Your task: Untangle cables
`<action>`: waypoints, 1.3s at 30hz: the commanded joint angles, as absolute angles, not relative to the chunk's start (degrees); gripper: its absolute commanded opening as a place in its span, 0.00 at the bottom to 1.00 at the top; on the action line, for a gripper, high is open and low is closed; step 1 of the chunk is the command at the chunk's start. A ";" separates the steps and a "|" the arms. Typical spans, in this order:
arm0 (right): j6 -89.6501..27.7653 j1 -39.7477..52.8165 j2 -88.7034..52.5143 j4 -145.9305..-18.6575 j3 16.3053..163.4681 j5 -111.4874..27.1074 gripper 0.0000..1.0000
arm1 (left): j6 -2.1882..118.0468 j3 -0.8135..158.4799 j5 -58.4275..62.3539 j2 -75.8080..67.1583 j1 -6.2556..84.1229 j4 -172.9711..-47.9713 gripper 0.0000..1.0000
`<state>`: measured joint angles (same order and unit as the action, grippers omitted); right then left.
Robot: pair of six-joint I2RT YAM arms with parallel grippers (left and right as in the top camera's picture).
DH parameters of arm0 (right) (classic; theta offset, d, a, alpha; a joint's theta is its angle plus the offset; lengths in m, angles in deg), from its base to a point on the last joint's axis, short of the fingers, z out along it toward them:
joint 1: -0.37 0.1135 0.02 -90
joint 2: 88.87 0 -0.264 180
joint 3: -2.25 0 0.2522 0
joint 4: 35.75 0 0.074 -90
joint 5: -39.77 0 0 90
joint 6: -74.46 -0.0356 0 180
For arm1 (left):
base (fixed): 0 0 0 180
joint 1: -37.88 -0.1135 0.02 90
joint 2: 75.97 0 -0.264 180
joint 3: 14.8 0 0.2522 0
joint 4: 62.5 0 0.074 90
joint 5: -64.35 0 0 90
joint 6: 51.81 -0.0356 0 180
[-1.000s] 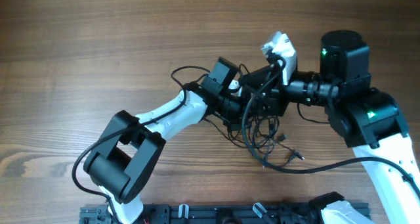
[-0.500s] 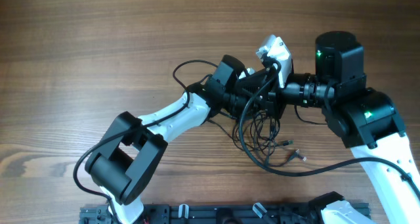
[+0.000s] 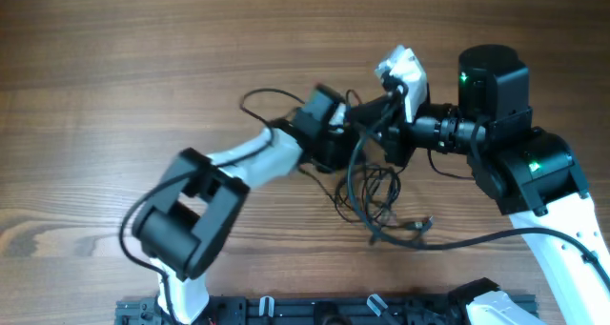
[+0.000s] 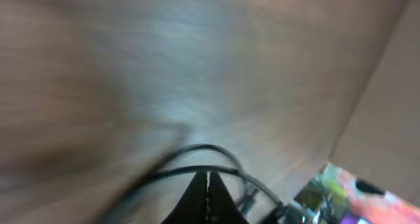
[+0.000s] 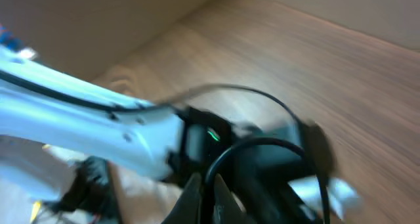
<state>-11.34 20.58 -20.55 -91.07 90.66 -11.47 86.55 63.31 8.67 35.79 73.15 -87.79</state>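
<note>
I've got both arms meeting over the right half of the wooden table (image 3: 114, 77), the left one reaching in from the near left and the right one from the near right. The cables (image 3: 372, 196) are a loose black tangle on the table just near of that meeting point. A few strands rise from the tangle towards the two wrists, and the small plug ends (image 3: 419, 225) lie at its near-right edge. The left wrist view is badly blurred. In it the left gripper (image 4: 207, 177) has its jaws drawn down to a thin seam, and one thin cord runs across right at the tips and looks pinched there. A second cord arcs just beyond it. On the right wrist view the right gripper (image 5: 200, 179) is likewise closed narrow, and a black cord curves up and over from between its tips. Behind that cord I can see the white left arm (image 5: 85, 119) crossing from the left. The blur hides which strand each gripper holds.
</note>
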 commanded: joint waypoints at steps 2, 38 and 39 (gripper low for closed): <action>-17.63 20.77 -23.26 -90.28 91.76 -28.28 0.04 | 75.91 63.49 7.86 26.59 60.39 -94.66 0.04; -41.35 10.96 8.58 -121.73 83.76 -52.65 0.97 | 75.54 65.35 -9.66 21.96 67.38 -103.55 0.67; -40.28 9.76 8.52 -120.51 83.76 -49.89 1.00 | 74.55 67.05 -9.64 22.40 67.38 -105.41 0.68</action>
<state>-44.10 12.77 7.69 -122.41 84.02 -55.36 75.95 63.47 -9.14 20.84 66.70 -102.42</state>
